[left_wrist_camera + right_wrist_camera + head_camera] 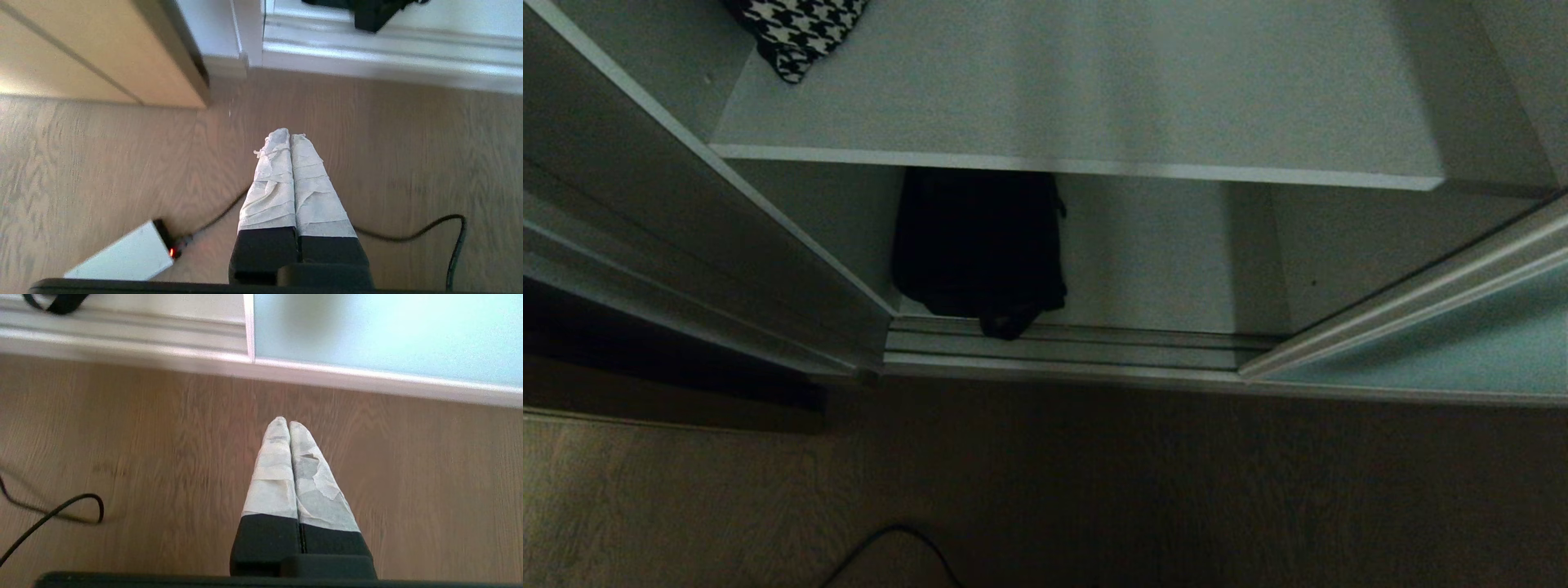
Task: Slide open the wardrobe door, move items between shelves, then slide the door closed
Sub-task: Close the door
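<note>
The frosted blue-green sliding wardrobe door [1462, 343] [388, 330] stands slid to the right, leaving the compartment open. A houndstooth bag [800, 33] lies at the back left of the upper shelf [1094, 90]. Under that shelf a floppy black bag [976, 245] sits on the lower shelf [1160, 261], one end hanging over the floor track [1094, 347] [367, 18]. My left gripper [291, 135] hangs shut and empty over the wooden floor in front of the track. My right gripper [288, 422] is likewise shut and empty, near the door's lower frame. Neither arm shows in the head view.
A beige wooden panel [81, 53] stands left of the opening. A black cable [429, 232] [53, 514] runs across the wooden floor [1176, 490], ending at a white box with a red light [122, 257]. The wardrobe's left side wall [686, 220] borders the compartment.
</note>
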### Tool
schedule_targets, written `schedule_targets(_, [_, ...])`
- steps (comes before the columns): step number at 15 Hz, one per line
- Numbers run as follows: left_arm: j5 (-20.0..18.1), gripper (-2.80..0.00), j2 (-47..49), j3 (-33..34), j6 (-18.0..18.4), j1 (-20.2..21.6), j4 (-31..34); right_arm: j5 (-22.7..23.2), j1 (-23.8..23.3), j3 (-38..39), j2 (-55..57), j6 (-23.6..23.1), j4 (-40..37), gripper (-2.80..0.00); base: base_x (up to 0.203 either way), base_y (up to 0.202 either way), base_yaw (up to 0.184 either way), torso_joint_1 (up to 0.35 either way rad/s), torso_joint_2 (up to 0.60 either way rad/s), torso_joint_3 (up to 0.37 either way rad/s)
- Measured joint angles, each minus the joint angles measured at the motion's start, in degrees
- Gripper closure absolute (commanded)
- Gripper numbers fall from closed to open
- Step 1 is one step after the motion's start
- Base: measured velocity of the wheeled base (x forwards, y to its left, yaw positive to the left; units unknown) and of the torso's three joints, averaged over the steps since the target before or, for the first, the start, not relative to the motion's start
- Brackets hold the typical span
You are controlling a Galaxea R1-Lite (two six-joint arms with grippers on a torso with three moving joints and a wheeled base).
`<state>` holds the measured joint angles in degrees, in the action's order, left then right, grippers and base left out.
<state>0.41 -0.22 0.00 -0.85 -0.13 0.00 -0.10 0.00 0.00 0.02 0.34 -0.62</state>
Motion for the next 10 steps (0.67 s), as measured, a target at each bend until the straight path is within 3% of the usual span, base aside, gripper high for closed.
schedule_targets(3, [0.1,0.00,0.0,0.0,-0.3,0.0,0.0,0.0,0.0,0.0,0.0,0.0,0.0,0.00,-0.152,0.000,0.000,-0.003,0.00,0.001])
schedule_targets(10, [0.8,0.00,0.0,0.0,-3.2,0.0,-0.1,0.0,0.0,0.0,0.0,0.0,0.0,0.00,0.000,0.000,0.000,0.001,0.00,0.024])
